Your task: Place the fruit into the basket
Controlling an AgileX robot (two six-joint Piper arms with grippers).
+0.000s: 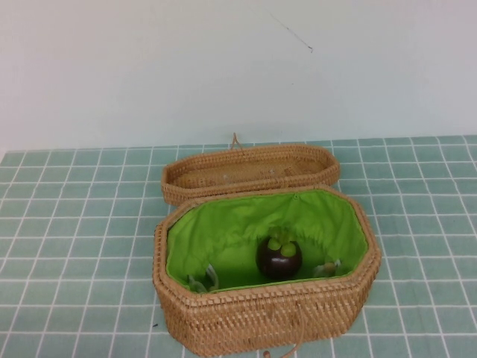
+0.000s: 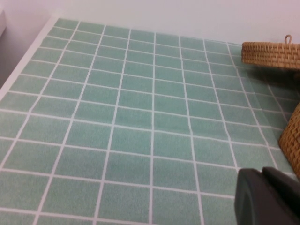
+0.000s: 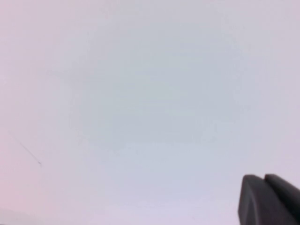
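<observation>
1. While neither arm shows in the high view, the fruit (image 1: 279, 257) sits inside the basket (image 1: 261, 317), on the green lining (image 1: 223, 231) near the middle of the floor, its leafy cap up.
2. Two small pale items lie on the lining against the basket's near wall, one (image 1: 201, 281) to the fruit's left and one (image 1: 326, 267) to its right; what they are cannot be told.
3. The shallow wicker lid (image 1: 250, 170) lies open side up on the green tiled worktop (image 1: 74, 224), just behind the basket.
4. The left gripper (image 2: 267, 197) is held back, away from the basket; both dark fingertips show, close together.
5. The right gripper (image 3: 269, 199) faces a blank pale wall (image 3: 140, 93); its fingertips are likewise close together.
</observation>
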